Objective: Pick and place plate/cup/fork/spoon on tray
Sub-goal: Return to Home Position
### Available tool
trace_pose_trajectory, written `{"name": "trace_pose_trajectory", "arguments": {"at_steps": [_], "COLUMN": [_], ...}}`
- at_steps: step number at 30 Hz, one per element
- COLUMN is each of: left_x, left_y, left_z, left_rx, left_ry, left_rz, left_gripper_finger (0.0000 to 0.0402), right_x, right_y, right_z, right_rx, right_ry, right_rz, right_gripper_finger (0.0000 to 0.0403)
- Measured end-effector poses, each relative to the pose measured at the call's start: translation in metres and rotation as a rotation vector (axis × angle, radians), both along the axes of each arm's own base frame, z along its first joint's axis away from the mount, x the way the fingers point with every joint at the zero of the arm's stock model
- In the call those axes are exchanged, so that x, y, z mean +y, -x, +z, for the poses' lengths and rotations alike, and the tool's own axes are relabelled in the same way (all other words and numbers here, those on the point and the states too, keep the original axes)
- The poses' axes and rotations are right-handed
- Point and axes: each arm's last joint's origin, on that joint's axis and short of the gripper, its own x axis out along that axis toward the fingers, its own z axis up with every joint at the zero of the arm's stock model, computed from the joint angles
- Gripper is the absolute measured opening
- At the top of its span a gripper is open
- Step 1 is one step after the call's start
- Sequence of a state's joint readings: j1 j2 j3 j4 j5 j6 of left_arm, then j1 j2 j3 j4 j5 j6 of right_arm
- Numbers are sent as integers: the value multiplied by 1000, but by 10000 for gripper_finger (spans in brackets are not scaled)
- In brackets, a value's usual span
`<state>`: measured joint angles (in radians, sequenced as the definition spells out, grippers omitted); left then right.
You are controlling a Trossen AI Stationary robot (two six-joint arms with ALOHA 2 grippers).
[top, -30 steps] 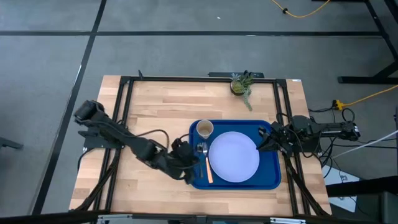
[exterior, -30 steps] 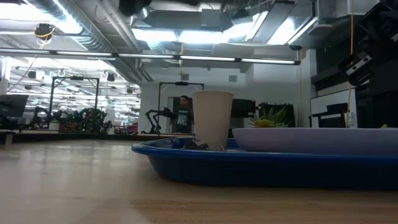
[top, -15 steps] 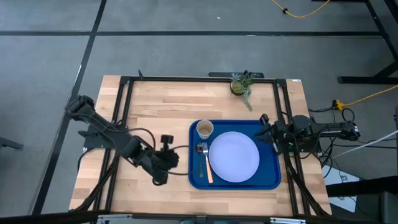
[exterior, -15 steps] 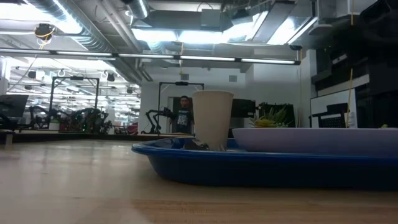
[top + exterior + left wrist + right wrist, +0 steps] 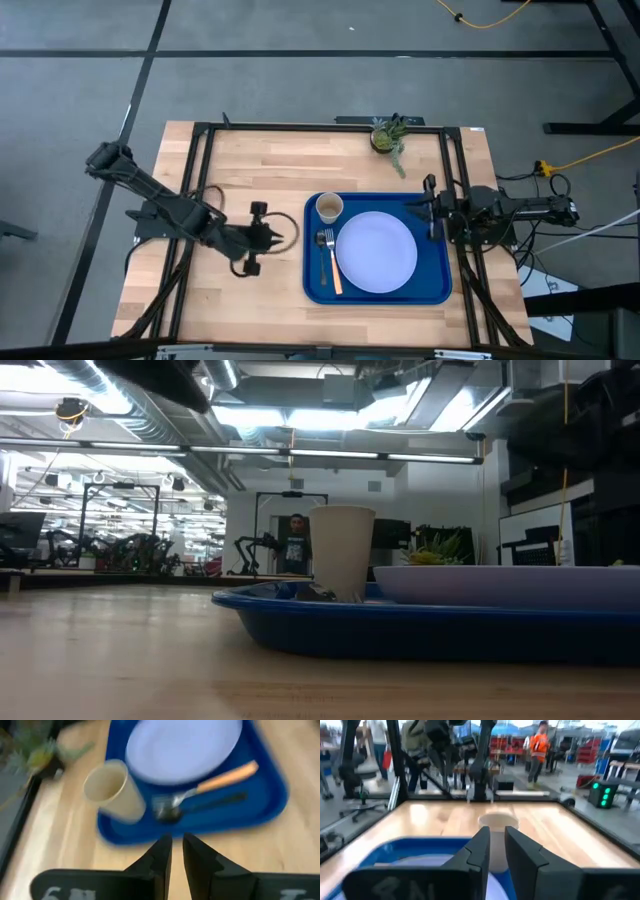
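The blue tray (image 5: 440, 285) lies on the table's right half. On it rest the pale plate (image 5: 376, 252), the tan cup (image 5: 329, 207) upright at the far left corner, the orange-handled fork (image 5: 333, 268) and, beside it, the dark spoon (image 5: 215, 801). My left gripper (image 5: 272, 238) is shut and empty over the bare wood left of the tray, pointing toward it. My right gripper (image 5: 430, 195) is shut and empty over the tray's far right corner.
A small green potted plant (image 5: 388, 135) stands at the table's far edge, beyond the tray. A black frame (image 5: 300, 126) runs around the table. Bare wood (image 5: 240, 170) lies left of and beyond the tray. A person (image 5: 296, 542) stands far off in the room.
My left gripper has drawn back from the tray's left rim by the fork toward the table's left edge, staying shut. My right gripper has pulled back from the plate's right side toward the tray's far right corner and tipped up. Nothing on the tray has moved.
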<state>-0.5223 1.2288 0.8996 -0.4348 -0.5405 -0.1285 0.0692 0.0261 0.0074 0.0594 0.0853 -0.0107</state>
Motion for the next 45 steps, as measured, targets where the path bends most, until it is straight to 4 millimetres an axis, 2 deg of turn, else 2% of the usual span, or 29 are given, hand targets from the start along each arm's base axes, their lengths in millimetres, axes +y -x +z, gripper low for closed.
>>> {"name": "trace_pose_trajectory", "arguments": {"at_steps": [5, 9, 13, 16, 19, 32, 45], "left_x": [34, 66, 81, 84, 83, 82, 84], "left_y": [21, 47, 67, 75, 75, 75, 76], "left_z": [-55, -81, -96, -105, -109, -116, -125], "left_rx": [-291, -547, -670, -666, -626, -553, -472], "left_ry": [149, 340, 420, 464, 465, 490, 488], "left_rz": [-208, -145, -100, -84, -85, -64, 13], "left_gripper_finger": [39, 39, 39, 39, 39, 39, 39], "right_x": [3, 5, 5, 5, 5, 5, 5], "right_y": [0, 0, 0, 0, 0, 0, 0], "right_z": [-3, -2, -2, -2, -2, -2, -2], "right_rx": [32, 21, 23, 28, 29, 37, 36], "right_ry": [0, -2, -46, -85, -97, -180, -180], "right_rz": [102, 175, 185, 187, 187, 189, 189], "right_gripper_finger": [65, 65, 65, 65, 65, 65, 65]}}
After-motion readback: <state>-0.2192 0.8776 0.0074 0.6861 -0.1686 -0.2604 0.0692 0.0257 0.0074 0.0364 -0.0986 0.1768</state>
